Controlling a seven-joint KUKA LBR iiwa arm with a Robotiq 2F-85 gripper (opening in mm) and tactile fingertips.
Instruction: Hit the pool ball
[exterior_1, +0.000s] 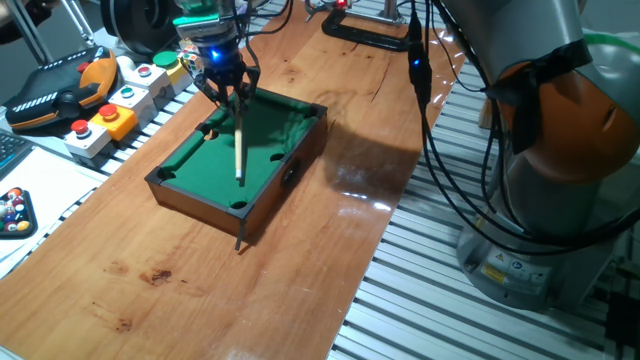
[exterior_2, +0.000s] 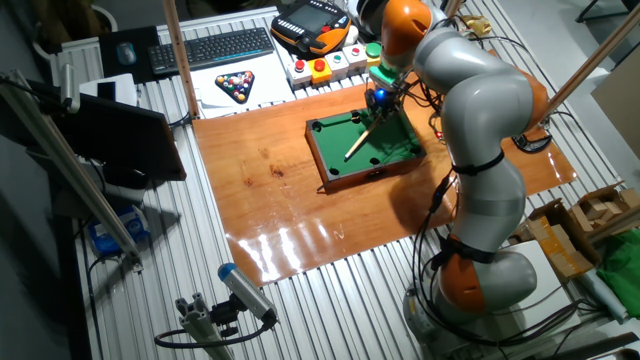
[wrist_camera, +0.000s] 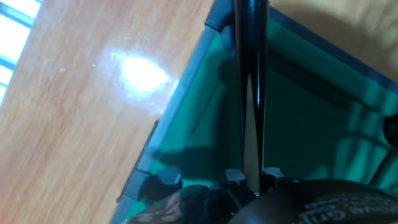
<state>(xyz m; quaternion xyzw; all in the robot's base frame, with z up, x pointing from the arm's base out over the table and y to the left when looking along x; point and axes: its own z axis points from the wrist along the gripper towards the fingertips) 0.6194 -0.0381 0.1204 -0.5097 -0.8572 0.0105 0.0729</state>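
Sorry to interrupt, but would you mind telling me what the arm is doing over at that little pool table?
The gripper is holding a small cue stick over the miniature pool table on the wooden board, with the stick angled down toward the green felt. No red ball is visible on the felt in any view, so I can't say whether a shot has been made.

No readable text anywhere. The sticker on the robot base carries print, but it's too small to make out.

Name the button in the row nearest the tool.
The green button at the row's end by the pool table, beside the tool gripping the cue; the rest sit farther off toward the pendant.
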